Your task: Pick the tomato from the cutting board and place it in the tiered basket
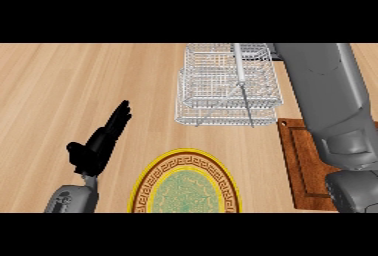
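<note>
- Broadly, a wooden counter [66,75] filling the head view, pale grain running up and down.
- Next, a grey right forearm [328,95] rising from the lower right corner up to the top edge, crossing over the cutting board and passing just beside the basket's right side.
- Right hand out of view past the top edge; impossible to tell whether released, clenched or grasping anything.
- Then a white wire tiered basket [229,85] at upper centre, tiers stacked and seen from above, a grey central post leaning down through the middle.
- Nothing red visible inside the basket's mesh.
- Below that, a round plate [187,184] with a yellow rim, a brown key-pattern band and a green centre, cut off by the lower edge, well apart from the basket.
- A brown cutting board [299,165] at the right, largely hidden under the forearm, only the left strip showing.
- Tomato not visible anywhere; whereabouts impossible to tell.
- Lastly, the black left hand [100,142] at lower left, fingers straight and pointing up and right, released, holding nothing, resting over bare counter left of the plate.
</note>
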You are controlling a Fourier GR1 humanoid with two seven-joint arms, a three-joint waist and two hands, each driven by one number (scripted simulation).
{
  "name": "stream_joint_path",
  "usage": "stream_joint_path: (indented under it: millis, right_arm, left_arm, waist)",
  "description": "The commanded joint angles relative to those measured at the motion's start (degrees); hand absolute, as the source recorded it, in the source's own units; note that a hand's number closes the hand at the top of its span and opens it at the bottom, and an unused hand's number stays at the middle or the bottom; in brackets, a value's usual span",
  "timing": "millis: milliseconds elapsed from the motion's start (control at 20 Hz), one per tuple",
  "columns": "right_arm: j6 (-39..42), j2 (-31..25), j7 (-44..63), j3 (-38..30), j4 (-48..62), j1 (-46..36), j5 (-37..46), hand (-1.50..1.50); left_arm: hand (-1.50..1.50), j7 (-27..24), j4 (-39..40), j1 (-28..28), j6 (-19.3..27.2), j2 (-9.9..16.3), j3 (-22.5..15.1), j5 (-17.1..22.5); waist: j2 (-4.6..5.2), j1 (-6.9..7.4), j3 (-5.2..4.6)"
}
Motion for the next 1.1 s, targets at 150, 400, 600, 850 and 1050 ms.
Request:
stream_joint_path:
  millis: [150,400,600,850,1050]
  right_arm:
    - [-3.5,4.4,-0.9,-2.6,6.6,-2.3,-3.3,1.50]
    - [-4.5,7.6,10.0,-9.1,10.9,-3.8,-9.2,1.50]
    - [-5.0,8.9,13.8,-9.3,11.0,-3.5,-14.3,-1.50]
    - [-9.2,7.6,14.5,-12.2,4.6,-2.0,-15.3,-1.50]
    - [-13.8,0.0,11.1,-12.4,4.1,-2.3,-11.6,-1.50]
  left_arm:
    - [0.00,-0.7,1.0,0.4,-1.0,0.3,1.1,0.8]
    - [0.00,0.3,1.1,-1.3,0.5,-0.4,1.3,0.2]
    - [0.00,-0.7,2.2,-1.2,-2.0,1.9,2.6,1.0]
    - [0.00,1.0,-2.2,1.0,-0.9,0.8,1.2,0.4]
    - [0.00,-0.8,0.8,0.3,-0.4,0.0,0.8,-0.8]
  waist:
    - [-0.11,-0.33,0.00]
    - [-0.17,-0.67,0.00]
    - [-0.30,-0.65,-0.01]
    - [-0.51,-0.96,0.04]
    - [-0.22,-1.10,0.02]
